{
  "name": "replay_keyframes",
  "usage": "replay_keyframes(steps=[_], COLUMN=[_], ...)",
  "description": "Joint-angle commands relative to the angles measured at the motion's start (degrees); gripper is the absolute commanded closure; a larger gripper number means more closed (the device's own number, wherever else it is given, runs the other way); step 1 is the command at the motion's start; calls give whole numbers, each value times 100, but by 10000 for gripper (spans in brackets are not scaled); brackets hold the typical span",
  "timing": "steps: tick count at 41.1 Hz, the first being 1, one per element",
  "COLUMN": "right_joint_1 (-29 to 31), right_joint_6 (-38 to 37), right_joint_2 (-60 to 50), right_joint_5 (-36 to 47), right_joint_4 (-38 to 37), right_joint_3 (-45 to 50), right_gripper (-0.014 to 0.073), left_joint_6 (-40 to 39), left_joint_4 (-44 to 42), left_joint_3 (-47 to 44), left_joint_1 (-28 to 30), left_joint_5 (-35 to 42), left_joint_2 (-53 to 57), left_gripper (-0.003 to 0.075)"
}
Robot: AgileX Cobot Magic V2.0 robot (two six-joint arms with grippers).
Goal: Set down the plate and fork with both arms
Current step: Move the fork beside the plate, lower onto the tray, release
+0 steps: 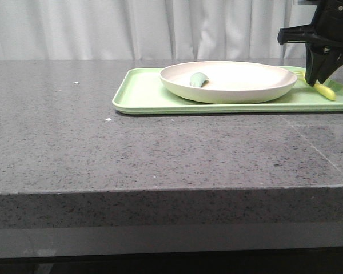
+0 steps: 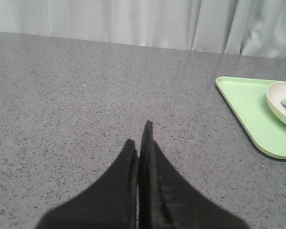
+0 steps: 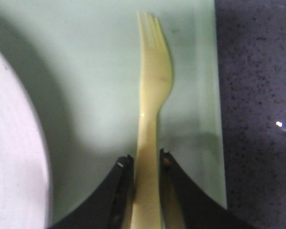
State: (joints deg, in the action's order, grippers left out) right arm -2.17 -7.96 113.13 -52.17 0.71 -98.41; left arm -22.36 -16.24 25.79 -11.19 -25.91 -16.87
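1. Off to the left, the left gripper (image 2: 140,138) hangs over bare counter (image 1: 131,154), jaws pressed together on nothing, well apart from the tray (image 1: 143,97).
2. The plate (image 1: 228,81) sits on the tray, a small grey-green utensil (image 1: 198,79) lying in it.
3. Just right of the plate, the fork (image 3: 150,124) lies on the tray, its long axis running straight out from the right gripper (image 3: 145,164), whose jaws bracket the handle; whether they already pinch it, I cannot tell. That arm is clearly nearer.

grey speckled stone counter (image 1: 160,154) — white curtain (image 1: 131,28) behind
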Motion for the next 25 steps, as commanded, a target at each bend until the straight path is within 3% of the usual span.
replay_keyframes(steps=[1, 7, 16, 18, 25], right_joint_1=[55, 83, 83, 83, 71], right_joint_6=[25, 25, 25, 31, 232], right_joint_2=[-341, -379, -914, -1081, -1614], right_joint_5=[171, 153, -37, -86, -162], right_joint_4=[-71, -71, -71, -71, -71], right_joint_3=[-172, -172, -190, -190, -185], right_gripper=[338, 284, 298, 328, 576], left_joint_6=[-2, -2, -2, -2, -2], left_joint_4=[-3, -3, -3, -3, -3], left_joint_3=[162, 162, 162, 162, 162], left_joint_1=[-48, -48, -48, -48, -48], left_joint_5=[435, 435, 435, 435, 435], left_joint_2=[-49, -49, -49, -49, -49], left_gripper=[738, 738, 738, 738, 738])
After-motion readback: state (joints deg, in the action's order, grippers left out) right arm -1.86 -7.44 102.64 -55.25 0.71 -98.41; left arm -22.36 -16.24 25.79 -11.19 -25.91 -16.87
